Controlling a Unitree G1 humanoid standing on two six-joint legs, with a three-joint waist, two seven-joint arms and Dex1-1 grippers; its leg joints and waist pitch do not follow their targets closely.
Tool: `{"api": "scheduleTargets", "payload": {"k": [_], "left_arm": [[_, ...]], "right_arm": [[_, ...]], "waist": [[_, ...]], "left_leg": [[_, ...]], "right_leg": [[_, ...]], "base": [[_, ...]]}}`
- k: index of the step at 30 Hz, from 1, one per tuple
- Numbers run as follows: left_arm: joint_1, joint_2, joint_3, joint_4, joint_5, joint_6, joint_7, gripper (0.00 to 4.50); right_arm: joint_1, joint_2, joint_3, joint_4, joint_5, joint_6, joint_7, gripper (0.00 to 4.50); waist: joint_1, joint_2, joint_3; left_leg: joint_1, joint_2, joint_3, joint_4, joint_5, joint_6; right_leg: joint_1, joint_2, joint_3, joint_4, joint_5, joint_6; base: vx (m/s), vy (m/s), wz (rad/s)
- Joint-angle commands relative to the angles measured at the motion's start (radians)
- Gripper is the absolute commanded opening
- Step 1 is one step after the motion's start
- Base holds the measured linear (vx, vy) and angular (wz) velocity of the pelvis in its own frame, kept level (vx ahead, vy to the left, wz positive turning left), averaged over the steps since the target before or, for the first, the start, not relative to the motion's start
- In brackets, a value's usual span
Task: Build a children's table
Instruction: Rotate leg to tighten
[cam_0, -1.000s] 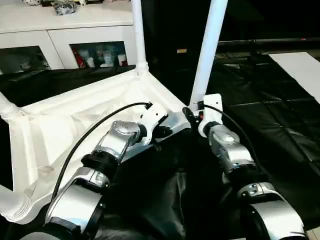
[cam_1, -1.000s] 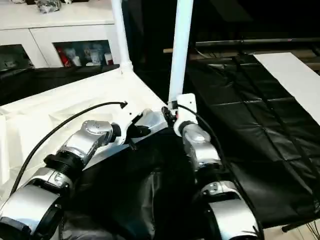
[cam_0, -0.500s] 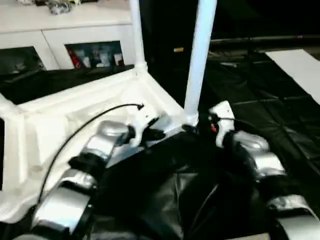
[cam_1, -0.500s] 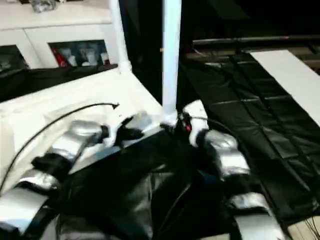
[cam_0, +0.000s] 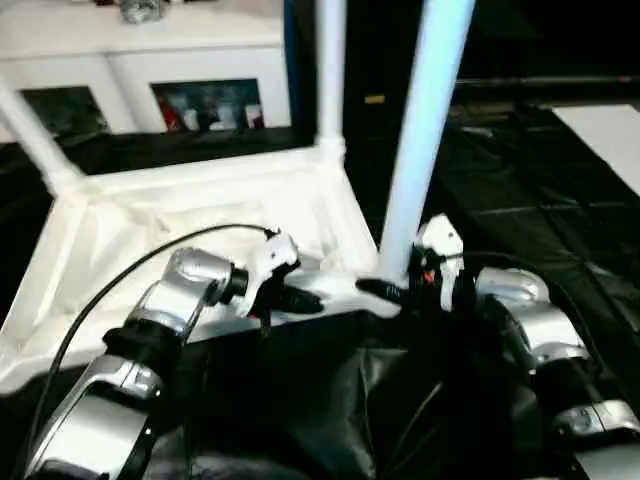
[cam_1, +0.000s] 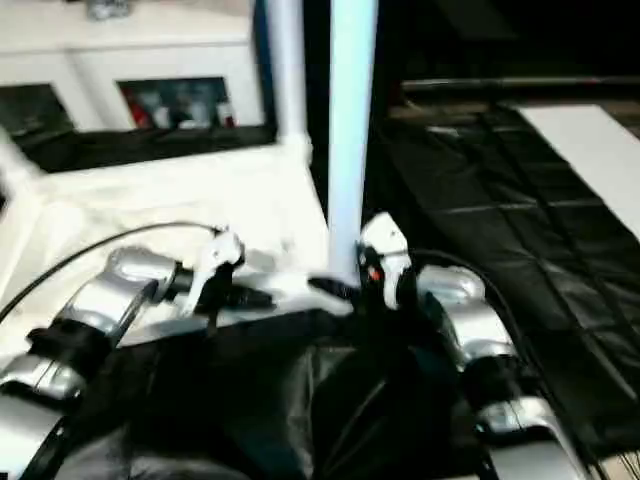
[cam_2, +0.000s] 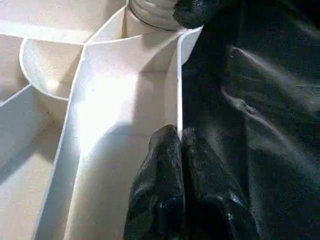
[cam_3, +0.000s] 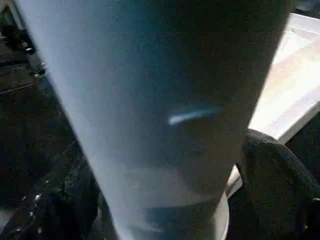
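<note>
The white children's table lies upside down, its ribbed underside (cam_0: 150, 215) facing up. Four legs stand in its corner sockets: one at the near right (cam_0: 425, 130), one at the far right (cam_0: 330, 70), one at the far left (cam_0: 35, 140), one at the near left. My left gripper (cam_0: 292, 298) is shut on the table's thin near rim (cam_2: 177, 100), just left of the near right socket. My right gripper (cam_0: 390, 292) is closed round the base of the near right leg (cam_3: 165, 100), with a black finger (cam_3: 272, 170) on each side of it.
Black sheeting (cam_0: 540, 210) covers the floor around and under the table and bunches up in front of me. A white cabinet with glass doors (cam_0: 120, 80) stands behind the table. A flat white board (cam_0: 605, 125) lies at the far right.
The camera has shifted. My right forearm has swung out to the right and its wrist has turned around the leg's base. The left gripper keeps its hold on the rim.
</note>
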Motion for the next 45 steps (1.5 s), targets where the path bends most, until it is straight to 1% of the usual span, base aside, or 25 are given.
{"api": "scheduleTargets", "payload": {"k": [1, 5, 8, 14, 19, 21, 22, 23, 24, 27, 28, 29, 31, 32, 33, 34, 35, 36, 37, 38, 41, 42, 43, 44, 45], "left_arm": [[0.002, 0.005, -0.014, -0.013, -0.017, -0.006, -0.051, 0.0], [0.009, 0.011, -0.011, -0.022, -0.016, -0.002, -0.063, 0.0], [0.013, 0.016, -0.009, -0.029, -0.017, 0.001, -0.072, 0.0], [0.022, 0.022, -0.013, -0.05, -0.023, 0.014, -0.077, 0.0], [0.022, 0.012, -0.011, -0.044, -0.021, 0.017, -0.063, 0.0], [0.018, -0.001, -0.006, -0.033, -0.011, 0.013, -0.024, 0.0], [0.002, -0.029, 0.012, -0.005, 0.003, 0.033, 0.069, 0.0], [-0.006, -0.04, 0.017, 0.007, 0.01, 0.039, 0.106, 0.0], [-0.014, -0.052, 0.023, 0.021, 0.015, 0.044, 0.142, 0.0], [-0.056, -0.114, 0.05, 0.081, 0.041, 0.067, 0.325, 0.0], [-0.07, -0.137, 0.063, 0.097, 0.044, 0.094, 0.388, 0.0], [-0.078, -0.15, 0.069, 0.105, 0.045, 0.113, 0.42, 0.0], [-0.101, -0.195, 0.092, 0.129, 0.043, 0.14, 0.52, 0.0], [-0.118, -0.235, 0.108, 0.149, 0.044, 0.147, 0.608, 0.0], [-0.12, -0.239, 0.109, 0.151, 0.044, 0.146, 0.618, 0.0], [-0.125, -0.253, 0.111, 0.16, 0.046, 0.141, 0.644, 0.0], [-0.131, -0.267, 0.11, 0.172, 0.052, 0.137, 0.659, 0.0], [-0.136, -0.279, 0.108, 0.178, 0.055, 0.134, 0.669, 0.0], [-0.143, -0.288, 0.107, 0.185, 0.059, 0.129, 0.678, 0.0], [-0.144, -0.291, 0.106, 0.185, 0.059, 0.123, 0.677, 0.0], [-0.141, -0.292, 0.102, 0.178, 0.057, 0.119, 0.661, 0.0], [-0.133, -0.286, 0.089, 0.167, 0.06, 0.121, 0.639, 0.0], [-0.132, -0.285, 0.088, 0.166, 0.06, 0.122, 0.637, 0.0], [-0.123, -0.276, 0.079, 0.154, 0.06, 0.119, 0.61, 0.0], [-0.12, -0.272, 0.075, 0.15, 0.061, 0.116, 0.599, 0.0]], "right_arm": [[0.016, -0.018, 0.008, -0.028, 0.003, 0.011, 0.034, 3.96], [0.028, -0.023, 0.009, -0.036, 0.004, 0.015, 0.056, 3.6], [0.03, -0.027, 0.013, -0.034, 0.001, 0.013, 0.063, 3.26], [0.039, -0.029, 0.012, -0.048, 0.007, 0.029, 0.062, 2.84], [0.046, -0.003, -0.005, -0.029, 0.004, 0.017, 0.026, 2.76], [0.042, 0.018, -0.021, 0.002, -0.005, 0.011, -0.031, 2.76], [0.018, 0.057, -0.053, 0.078, -0.03, 0.001, -0.166, 2.76], [0.009, 0.072, -0.065, 0.108, -0.037, 0.0, -0.217, 2.76], [-0.001, 0.088, -0.079, 0.137, -0.041, 0.0, -0.271, 2.76], [-0.054, 0.17, -0.153, 0.271, -0.045, 0.002, -0.564, 2.75], [-0.071, 0.194, -0.175, 0.309, -0.041, 0.004, -0.645, 2.75], [-0.08, 0.205, -0.185, 0.326, -0.038, 0.005, -0.681, 2.75], [-0.113, 0.239, -0.208, 0.376, -0.033, -0.006, -0.794, 2.75], [-0.145, 0.27, -0.212, 0.413, -0.043, -0.02, -0.882, 2.75], [-0.149, 0.273, -0.211, 0.417, -0.044, -0.022, -0.888, 2.75], [-0.16, 0.283, -0.205, 0.426, -0.052, -0.028, -0.904, 2.75], [-0.178, 0.297, -0.202, 0.446, -0.07, -0.049, -0.938, 2.75], [-0.189, 0.306, -0.196, 0.46, -0.076, -0.059, -0.93, 2.75], [-0.197, 0.313, -0.189, 0.471, -0.081, -0.072, -0.909, 2.75], [-0.196, 0.315, -0.181, 0.467, -0.086, -0.081, -0.888, 2.75], [-0.188, 0.323, -0.177, 0.449, -0.077, -0.108, -0.821, 2.75], [-0.185, 0.331, -0.198, 0.439, -0.053, -0.132, -0.787, 3.31], [-0.184, 0.331, -0.198, 0.438, -0.052, -0.133, -0.785, 3.31], [-0.179, 0.329, -0.199, 0.423, -0.046, -0.142, -0.765, 3.45], [-0.179, 0.328, -0.198, 0.421, -0.043, -0.147, -0.759, 3.52]], "waist": [[-0.004, -0.008, -0.069], [-0.006, -0.01, -0.069], [-0.007, -0.01, -0.071], [-0.007, -0.009, -0.07], [-0.008, -0.008, -0.071], [-0.012, -0.009, -0.069], [-0.015, -0.009, -0.068], [-0.02, -0.008, -0.064], [-0.023, -0.01, -0.064], [-0.036, -0.009, -0.062], [-0.041, -0.007, -0.061], [-0.041, -0.008, -0.062], [-0.039, -0.007, -0.063], [-0.039, -0.007, -0.067], [-0.039, -0.007, -0.067], [-0.037, -0.016, -0.068], [-0.035, -0.013, -0.069], [-0.036, -0.032, -0.07], [-0.031, -0.025, -0.072], [-0.028, -0.024, -0.071], [-0.028, -0.024, -0.073], [-0.029, -0.024, -0.073], [-0.028, -0.022, -0.073], [-0.027, -0.011, -0.073], [-0.03, -0.016, -0.071]], "left_leg": [[0.012, 0.035, -0.002, -0.069, -0.175, 0.087], [0.007, 0.032, -0.004, -0.068, -0.167, 0.081], [0.007, 0.033, -0.005, -0.068, -0.154, 0.083], [0.008, 0.033, -0.004, -0.067, -0.149, 0.088], [0.007, 0.033, -0.004, -0.067, -0.147, 0.085], [0.007, 0.032, -0.004, -0.068, -0.157, 0.077], [0.009, 0.032, -0.004, -0.069, -0.17, 0.067], [0.011, 0.031, -0.003, -0.07, -0.187, 0.058], [0.013, 0.028, -0.007, -0.073, -0.215, 0.038], [0.013, 0.026, -0.009, -0.075, -0.23, 0.02], [0.017, 0.025, -0.008, -0.074, -0.234, 0.01], [0.017, 0.024, -0.009, -0.074, -0.238, 0.008], [0.015, 0.023, -0.007, -0.072, -0.228, 0.02], [0.016, 0.023, -0.007, -0.071, -0.214, 0.02], [0.015, 0.023, -0.007, -0.071, -0.208, 0.024], [0.012, 0.021, -0.004, -0.069, -0.198, 0.037], [0.012, 0.02, -0.005, -0.068, -0.189, 0.042], [0.008, 0.022, -0.002, -0.068, -0.173, 0.052], [0.008, 0.022, -0.004, -0.067, -0.153, 0.061], [0.008, 0.023, -0.002, -0.065, -0.144, 0.075], [0.005, 0.024, -0.003, -0.065, -0.124, 0.093], [0.004, 0.024, -0.002, -0.064, -0.125, 0.103], [0.004, 0.024, -0.002, -0.064, -0.127, 0.108], [0.005, 0.025, -0.004, -0.065, -0.129, 0.108], [0.003, 0.025, -0.003, -0.066, -0.137, 0.11]], "right_leg": [[0.059, -0.053, 0.049, -0.07, -0.158, -0.255], [0.061, -0.055, 0.048, -0.074, -0.191, -0.235], [0.06, -0.054, 0.048, -0.072, -0.18, -0.236], [0.059, -0.053, 0.047, -0.07, -0.166, -0.243], [0.059, -0.053, 0.048, -0.071, -0.165, -0.242], [0.059, -0.054, 0.048, -0.073, -0.186, -0.237], [0.056, -0.055, 0.048, -0.076, -0.211, -0.232], [0.051, -0.055, 0.048, -0.081, -0.24, -0.23], [0.057, -0.055, 0.045, -0.086, -0.303, -0.213], [0.053, -0.054, 0.046, -0.092, -0.345, -0.193], [0.048, -0.054, 0.047, -0.093, -0.357, -0.191], [0.051, -0.054, 0.045, -0.094, -0.365, -0.188], [0.051, -0.054, 0.047, -0.096, -0.348, -0.184], [0.052, -0.053, 0.047, -0.092, -0.312, -0.194], [0.052, -0.053, 0.047, -0.091, -0.297, -0.199], [0.053, -0.051, 0.046, -0.092, -0.279, -0.201], [0.054, -0.052, 0.046, -0.089, -0.269, -0.203], [0.055, -0.051, 0.047, -0.089, -0.252, -0.202], [0.056, -0.054, 0.047, -0.082, -0.231, -0.21], [0.056, -0.055, 0.047, -0.082, -0.215, -0.213], [0.059, -0.053, 0.047, -0.076, -0.167, -0.224], [0.06, -0.054, 0.047, -0.075, -0.158, -0.229], [0.06, -0.056, 0.047, -0.076, -0.155, -0.233], [0.061, -0.056, 0.046, -0.073, -0.151, -0.239], [0.061, -0.053, 0.045, -0.076, -0.152, -0.237]], "base": [[0.0, 0.0, 0.0], [0.0, 0.0, 0.0], [0.0, 0.0, 0.0], [0.0, 0.0, 0.0], [0.0, 0.0, 0.0], [0.0, 0.0, 0.0], [0.0, 0.0, 0.0], [0.0, 0.0, 0.0], [0.0, 0.0, 0.0], [0.0, 0.0, 0.0], [0.0, 0.0, 0.0], [0.0, 0.0, 0.0], [0.0, 0.0, 0.0], [0.0, 0.0, 0.0], [0.0, 0.0, 0.0], [0.0, 0.0, 0.0], [0.0, 0.0, 0.0], [0.0, 0.0, 0.0], [0.0, 0.0, 0.0], [0.0, 0.0, 0.0], [0.0, 0.0, 0.0], [0.0, 0.0, 0.0], [0.0, 0.0, 0.0], [0.0, 0.0, 0.0], [0.0, 0.0, 0.0]]}}
